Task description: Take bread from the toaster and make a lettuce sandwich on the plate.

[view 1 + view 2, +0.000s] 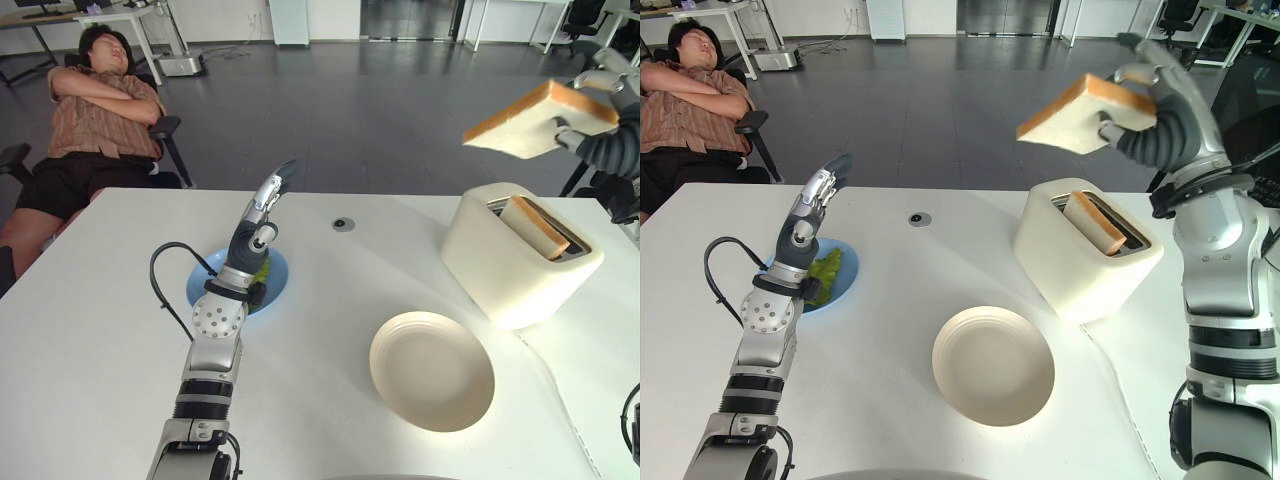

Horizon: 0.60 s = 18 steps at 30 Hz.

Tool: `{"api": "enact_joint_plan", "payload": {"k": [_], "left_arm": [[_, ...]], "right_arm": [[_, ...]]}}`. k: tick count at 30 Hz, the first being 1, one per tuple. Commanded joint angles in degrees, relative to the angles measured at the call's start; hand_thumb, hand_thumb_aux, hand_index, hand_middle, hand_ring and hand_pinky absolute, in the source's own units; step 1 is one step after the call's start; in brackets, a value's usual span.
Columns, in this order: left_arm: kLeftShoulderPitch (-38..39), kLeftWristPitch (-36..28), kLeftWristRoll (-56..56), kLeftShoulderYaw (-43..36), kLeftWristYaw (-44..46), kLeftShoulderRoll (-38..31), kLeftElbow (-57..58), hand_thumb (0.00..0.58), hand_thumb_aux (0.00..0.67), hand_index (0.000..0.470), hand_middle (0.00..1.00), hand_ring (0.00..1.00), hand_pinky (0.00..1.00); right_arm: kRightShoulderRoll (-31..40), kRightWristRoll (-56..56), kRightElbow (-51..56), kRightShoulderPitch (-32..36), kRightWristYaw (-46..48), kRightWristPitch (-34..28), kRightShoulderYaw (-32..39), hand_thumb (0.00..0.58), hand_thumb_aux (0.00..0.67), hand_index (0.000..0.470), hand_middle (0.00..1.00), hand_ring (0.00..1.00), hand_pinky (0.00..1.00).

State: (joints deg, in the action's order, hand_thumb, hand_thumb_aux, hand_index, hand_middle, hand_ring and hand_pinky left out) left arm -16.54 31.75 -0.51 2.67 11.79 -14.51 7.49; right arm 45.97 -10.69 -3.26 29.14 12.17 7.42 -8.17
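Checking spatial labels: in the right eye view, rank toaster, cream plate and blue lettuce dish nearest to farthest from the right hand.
1. Toaster, below the right hand.
2. Cream plate, table centre.
3. Blue lettuce dish, far left.

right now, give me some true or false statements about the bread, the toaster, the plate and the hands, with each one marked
1. The right hand holds a bread slice up in the air, clear of the toaster. True.
2. The toaster's slots hold nothing. False: a second slice stands in one slot.
3. The plate sits behind the toaster. False: it lies in front of it, nearer the robot.
4. The lettuce lies in a blue dish under the left hand. True.
5. The left hand's fingers grip the lettuce. False: they are stretched out and hold nothing.
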Motion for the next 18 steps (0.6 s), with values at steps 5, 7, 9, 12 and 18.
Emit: {"api": "enact_joint_plan", "payload": {"k": [5,7,9,12,18], "left_arm": [[0.93,-1.34,-0.01,0.15,0.41,-0.64,-1.31,0.000,0.000,0.000,0.00,0.00,0.00],[0.93,-1.50,-0.05,0.21,0.44,-0.73,-1.47,0.000,0.000,0.000,0.00,0.00,0.00],[0.93,-1.61,-0.12,0.19,0.48,-0.75,-1.49,0.000,0.000,0.000,0.00,0.00,0.00],[0.95,-1.87,-0.14,0.13,0.55,-0.76,-1.65,0.000,0.000,0.000,0.00,0.00,0.00],[1.11,-2.54,-0.09,0.11,0.83,-0.82,-2.23,0.000,0.000,0.000,0.00,0.00,0.00]], "right_arm": [[0.71,13.98,-7.41,-6.26,21.51,-5.82,5.24,0.580,0.670,0.470,0.00,0.00,0.00],[2.22,14.97,-9.55,-8.50,26.18,-8.72,6.42,0.580,0.670,0.470,0.00,0.00,0.00],[3.46,14.56,-11.05,-10.54,29.39,-11.09,7.65,0.580,0.670,0.470,0.00,0.00,0.00],[5.50,12.26,-11.51,-12.64,33.19,-13.06,9.91,0.580,0.670,0.470,0.00,0.00,0.00],[7.80,9.14,-12.39,-14.91,38.91,-15.25,14.38,0.580,0.670,0.470,0.00,0.00,0.00]]}}
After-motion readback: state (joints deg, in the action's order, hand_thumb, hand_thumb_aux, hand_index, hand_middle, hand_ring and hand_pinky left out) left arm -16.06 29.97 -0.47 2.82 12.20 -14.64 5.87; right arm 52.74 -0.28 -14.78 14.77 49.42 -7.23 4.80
